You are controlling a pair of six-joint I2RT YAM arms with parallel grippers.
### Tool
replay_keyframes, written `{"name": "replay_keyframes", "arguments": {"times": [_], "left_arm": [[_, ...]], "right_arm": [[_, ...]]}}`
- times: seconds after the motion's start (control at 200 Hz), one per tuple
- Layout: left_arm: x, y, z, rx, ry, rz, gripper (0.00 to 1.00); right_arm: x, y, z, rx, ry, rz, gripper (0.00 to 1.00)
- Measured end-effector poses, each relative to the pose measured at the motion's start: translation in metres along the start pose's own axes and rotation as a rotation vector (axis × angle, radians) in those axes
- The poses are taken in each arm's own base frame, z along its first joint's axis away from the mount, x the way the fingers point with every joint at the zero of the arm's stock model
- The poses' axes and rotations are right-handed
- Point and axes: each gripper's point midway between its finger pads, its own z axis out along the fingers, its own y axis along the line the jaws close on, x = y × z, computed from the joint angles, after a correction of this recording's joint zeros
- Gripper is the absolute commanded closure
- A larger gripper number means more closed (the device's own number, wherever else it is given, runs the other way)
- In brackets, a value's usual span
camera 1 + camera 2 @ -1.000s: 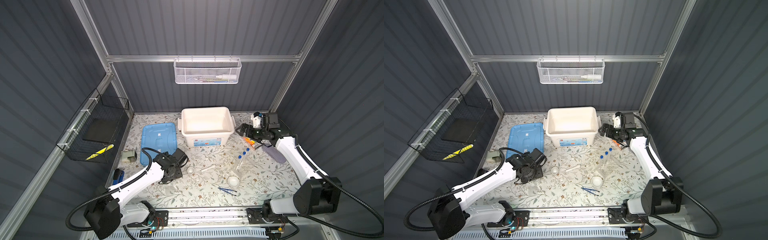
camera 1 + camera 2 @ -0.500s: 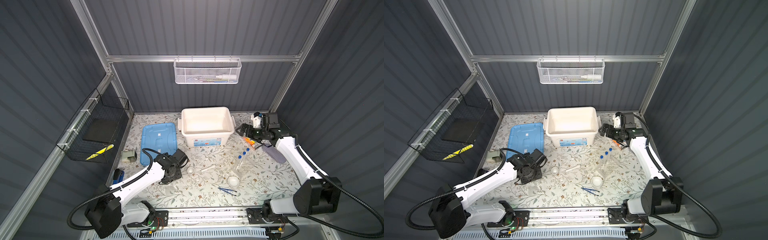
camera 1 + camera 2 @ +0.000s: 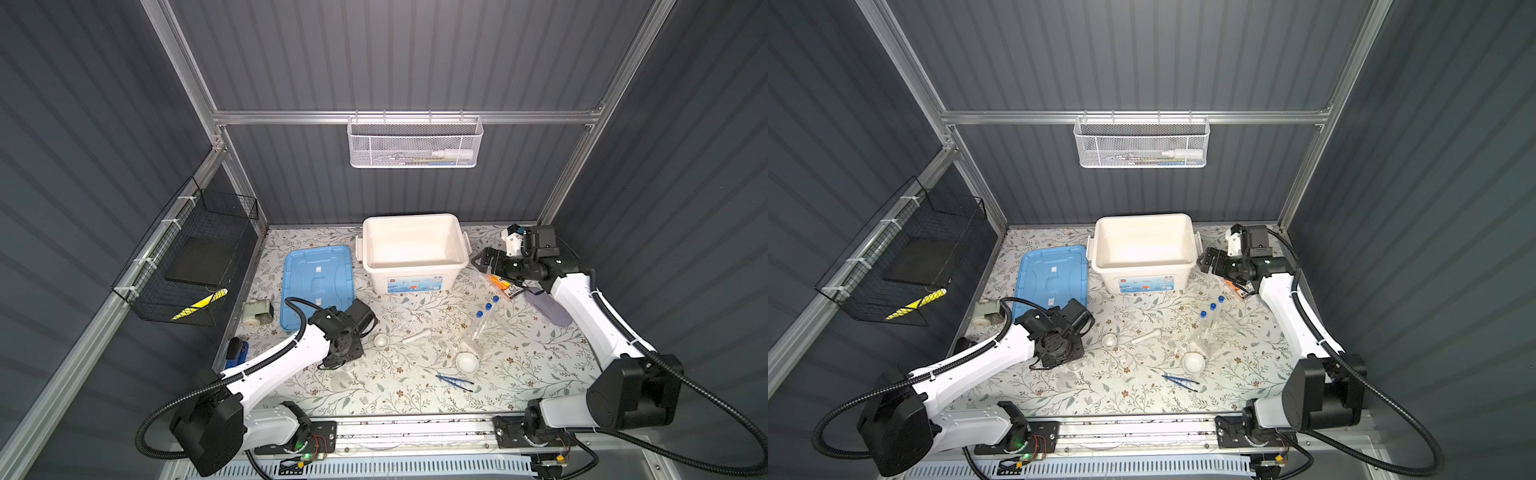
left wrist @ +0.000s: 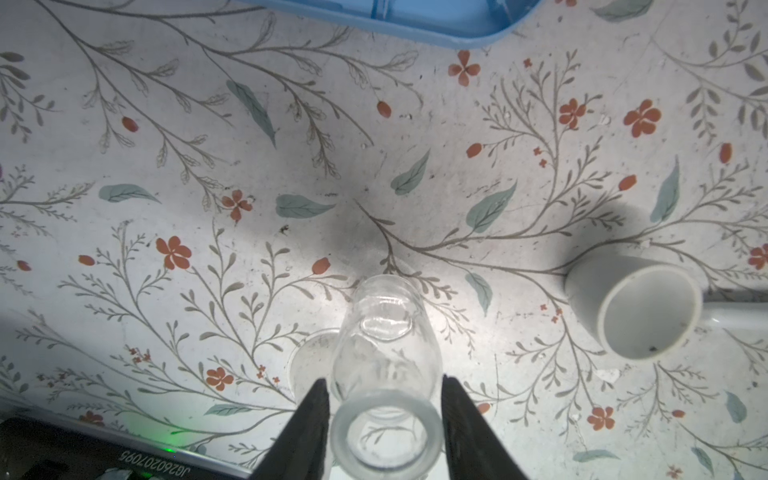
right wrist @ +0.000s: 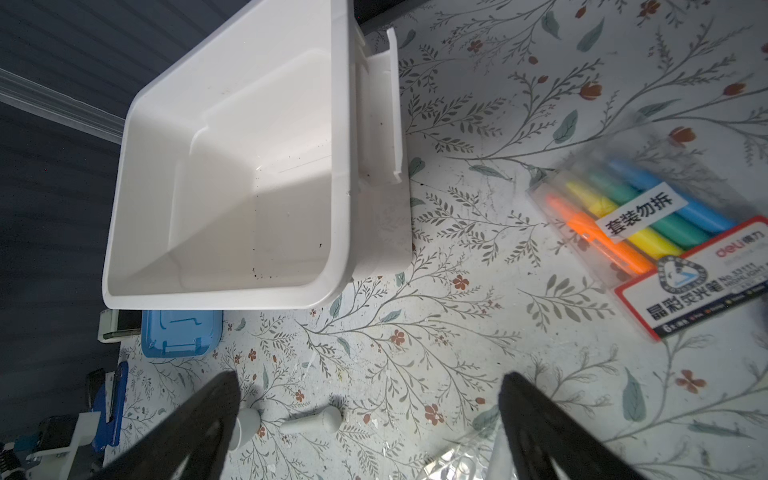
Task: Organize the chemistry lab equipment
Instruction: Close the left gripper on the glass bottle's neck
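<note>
While nearly all the lab gear lies loose on the tabletop (image 3: 415, 399), you are, as I read it, at the very first pick. The white storage bin (image 3: 409, 282) at the back is empty, and its blue lid (image 3: 318, 282) lies flat beside it.

Your right end effector (image 3: 484, 262) hangs just beside the bin's right wall. Its jaws are spread wide with nothing between them. It is near the pack of coloured highlighters (image 5: 648, 237), which is no part of this job.

Your left end effector (image 4: 383, 378) is low over the tabletop in front of the lid. Its jaws stand on either side of the mouth of a small clear glass bottle (image 4: 386, 332), close against the rim. You cannot tell from the wrist view whether they actually press it.

The bottle sits apart from the small white cup (image 4: 640, 307), but a second clear glass piece (image 4: 309, 357) sits just beside it. The next move calls for a gentle, sure squeeze on that smooth neck. Then lift straight up, clear of the neighbouring glass, and carry it, presumably toward the bin.

The blue-capped tubes (image 3: 487, 308), pestle (image 3: 417, 336) and tweezers (image 3: 455, 380) wait further right.
</note>
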Motion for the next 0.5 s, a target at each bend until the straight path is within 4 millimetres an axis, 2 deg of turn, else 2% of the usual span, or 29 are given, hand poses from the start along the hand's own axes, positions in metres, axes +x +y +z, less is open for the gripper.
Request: {"name": "replay_keyframes", "arguments": {"times": [0.5], "left_arm": [[-0.0007, -0.0017, 0.0021, 0.003, -0.003, 0.000, 0.66]], "right_arm": [[0.0034, -0.0017, -0.0001, 0.006, 0.014, 0.006, 0.01]]}}
